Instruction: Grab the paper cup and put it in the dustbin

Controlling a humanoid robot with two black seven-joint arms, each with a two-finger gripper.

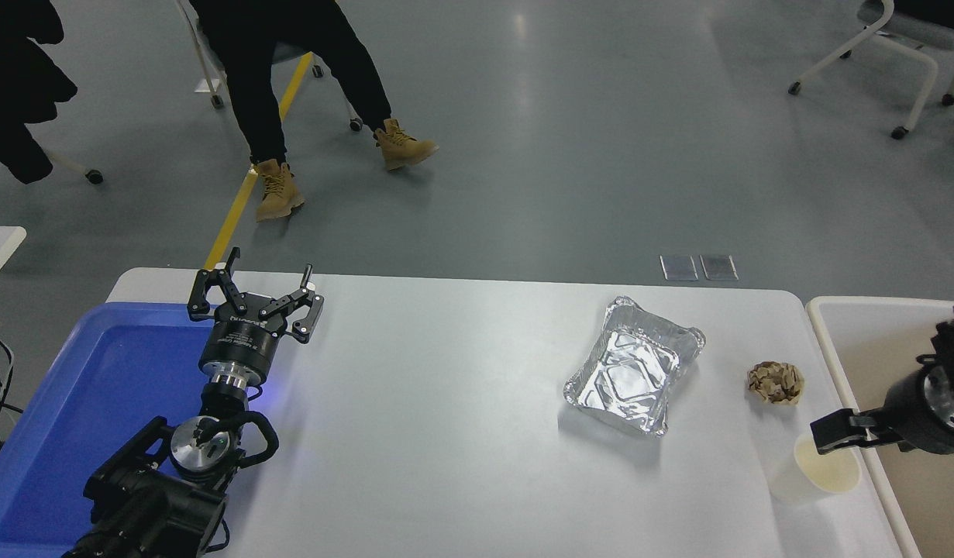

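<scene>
The paper cup (824,470) stands upright near the table's front right corner, white with a cream inside. My right gripper (831,432) reaches in from the right edge, and its black tip lies over the cup's far rim. I cannot see whether it touches the cup or how its jaws stand. The dustbin (872,302), beige with a thick white rim, sits just off the table's right side, and the right arm crosses above it. My left gripper (258,285) is parked open at the lower left, beside the blue tray.
A silver foil tray (635,376) and a crumpled brown paper ball (775,382) lie left of and behind the cup. A blue plastic tray (74,387) covers the table's left end. A person's legs (291,77) and chairs are on the floor beyond the far edge.
</scene>
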